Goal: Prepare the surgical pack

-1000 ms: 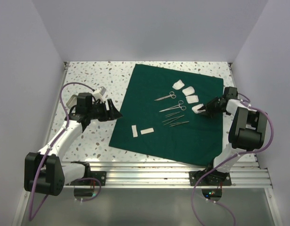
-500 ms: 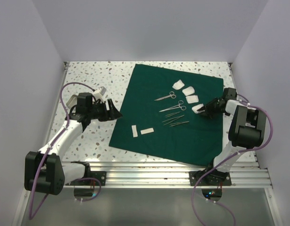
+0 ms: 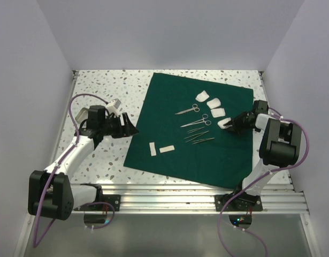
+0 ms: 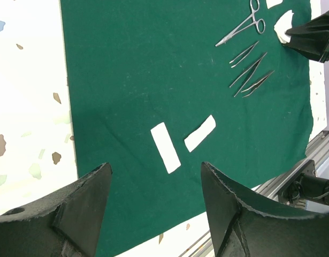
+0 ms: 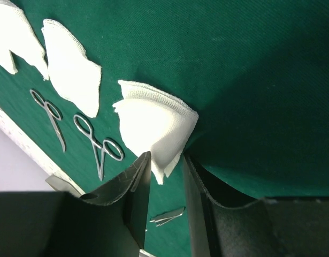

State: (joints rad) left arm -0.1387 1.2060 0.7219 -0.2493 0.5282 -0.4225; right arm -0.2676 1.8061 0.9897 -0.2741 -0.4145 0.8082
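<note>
The dark green drape (image 3: pixel 201 139) lies spread flat on the table. On it are two steel scissors (image 3: pixel 188 110), several forceps (image 3: pixel 199 137), two white strips (image 3: pixel 159 149) and a row of white gauze pieces (image 3: pixel 214 102). My right gripper (image 3: pixel 231 125) is low over the drape's right part, part open around the nearest gauze piece (image 5: pixel 153 123). A corner of that piece is between the fingertips (image 5: pixel 144 160). My left gripper (image 3: pixel 133 129) is open and empty at the drape's left edge, with the strips (image 4: pixel 165 146) ahead of it. A small shiny tray (image 3: pixel 115 105) sits on the table beside the left arm.
The speckled table (image 3: pixel 100 155) shows left of the drape and along its far edge. White walls close in the left, back and right sides. An aluminium rail (image 3: pixel 180 195) runs along the near edge, and it also shows in the left wrist view (image 4: pixel 314 160).
The right arm has shifted slightly while its gripper stays at the gauze piece. The left arm has not moved.
</note>
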